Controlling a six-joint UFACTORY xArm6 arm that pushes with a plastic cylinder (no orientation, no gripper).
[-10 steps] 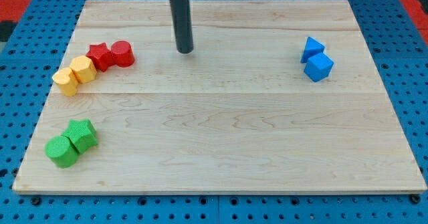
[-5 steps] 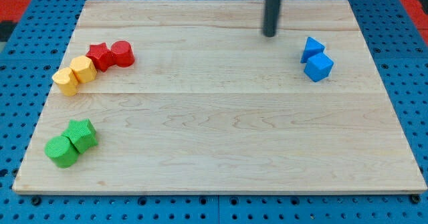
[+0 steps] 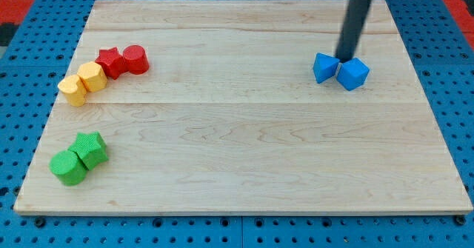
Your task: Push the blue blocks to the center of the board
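Observation:
Two blue blocks lie at the board's right side. A blue triangular block [image 3: 324,67] sits on the left and a blue cube [image 3: 353,73] on the right, touching. My tip [image 3: 346,58] is just above them toward the view's top, at the seam between the two, touching or nearly touching both. The wooden board [image 3: 244,129] fills most of the view.
At the board's left are a red star block [image 3: 109,61] and a red cylinder [image 3: 135,58], two yellow blocks [image 3: 83,83] below them, and two green blocks [image 3: 78,158] near the bottom left. A blue pegboard [image 3: 22,85] surrounds the board.
My tip has swept from the board's top middle to the right and reached the blue blocks. The blue triangular block has slid left and down, from above the cube to beside it.

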